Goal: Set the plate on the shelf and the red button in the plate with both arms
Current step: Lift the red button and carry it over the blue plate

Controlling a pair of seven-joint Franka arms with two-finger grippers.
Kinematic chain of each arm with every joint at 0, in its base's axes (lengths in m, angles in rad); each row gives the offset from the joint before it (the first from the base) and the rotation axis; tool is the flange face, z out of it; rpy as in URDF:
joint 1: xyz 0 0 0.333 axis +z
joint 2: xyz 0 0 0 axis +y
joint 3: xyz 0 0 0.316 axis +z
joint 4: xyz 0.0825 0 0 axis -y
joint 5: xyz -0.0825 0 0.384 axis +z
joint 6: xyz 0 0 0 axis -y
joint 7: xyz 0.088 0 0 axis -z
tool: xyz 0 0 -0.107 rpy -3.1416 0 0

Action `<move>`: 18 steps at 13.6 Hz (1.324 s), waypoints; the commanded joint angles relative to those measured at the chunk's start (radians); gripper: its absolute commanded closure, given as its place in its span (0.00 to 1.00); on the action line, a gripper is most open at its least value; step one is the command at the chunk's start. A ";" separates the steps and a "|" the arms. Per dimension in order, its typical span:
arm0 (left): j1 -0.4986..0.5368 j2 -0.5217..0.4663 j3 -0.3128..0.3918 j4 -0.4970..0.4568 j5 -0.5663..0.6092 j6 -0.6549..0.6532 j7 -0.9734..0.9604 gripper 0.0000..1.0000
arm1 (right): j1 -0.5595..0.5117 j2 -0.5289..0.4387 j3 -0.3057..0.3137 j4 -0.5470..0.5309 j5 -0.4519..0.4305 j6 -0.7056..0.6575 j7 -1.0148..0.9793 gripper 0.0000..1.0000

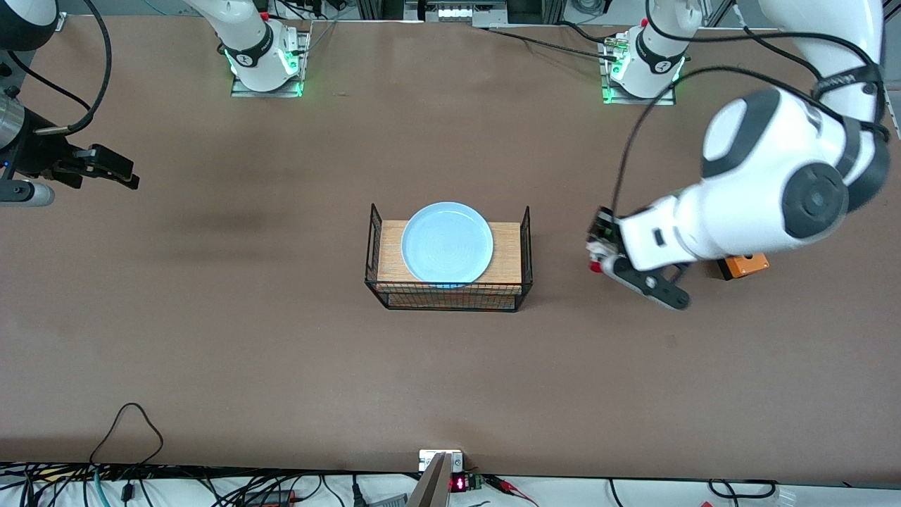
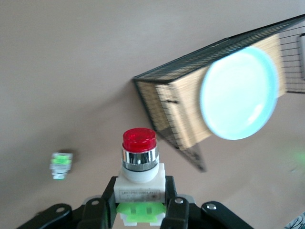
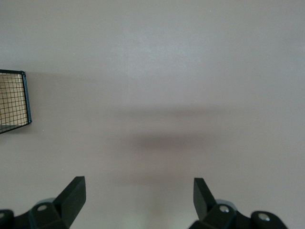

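I see the plate (image 1: 447, 243) lying flat on the wooden board (image 1: 505, 253) inside the black wire basket (image 1: 448, 296) at the middle of the table (image 1: 281, 352). In the left wrist view the plate (image 2: 239, 93) covers much of the board and sits within the basket's mesh walls.

The left gripper (image 1: 600, 255) hangs over bare table between the basket and the left arm's end of the table. Its jaws are pinching the red button (image 2: 139, 162) by its white-and-green body; the silvery collar and red cap stick out clear of the fingers (image 2: 110, 202). In the front view the button (image 1: 597, 266) shows only as a small red spot at the gripper tip.

An orange box (image 1: 745, 265) sits on the table, partly hidden by the left arm. The left wrist view also shows a small white-and-green part (image 2: 60, 164) lying on the table; it is too blurred for me to identify, possibly another switch.

The right gripper (image 1: 116, 174) waits over the right arm's end of the table, well apart from the basket. Its fingers (image 3: 72, 196) are spread wide with nothing between them.
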 commanded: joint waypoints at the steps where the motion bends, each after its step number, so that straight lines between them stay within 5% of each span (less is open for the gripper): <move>1: -0.162 0.017 0.019 0.036 0.017 0.043 -0.193 0.91 | 0.003 -0.007 -0.001 0.019 -0.008 -0.021 -0.011 0.00; 10: -0.361 0.165 0.027 0.022 0.141 0.304 -0.491 0.90 | 0.011 -0.005 -0.001 0.019 -0.008 -0.022 -0.012 0.00; 16: -0.391 0.231 0.030 0.004 0.269 0.333 -0.496 0.86 | 0.011 -0.007 -0.001 0.019 -0.008 -0.021 -0.012 0.00; 17: -0.391 0.239 0.030 0.002 0.269 0.339 -0.496 0.82 | 0.011 -0.005 -0.001 0.019 -0.008 -0.022 -0.012 0.00; 18: -0.391 0.242 0.030 0.002 0.267 0.339 -0.496 0.64 | 0.011 -0.005 -0.001 0.019 -0.008 -0.022 -0.012 0.00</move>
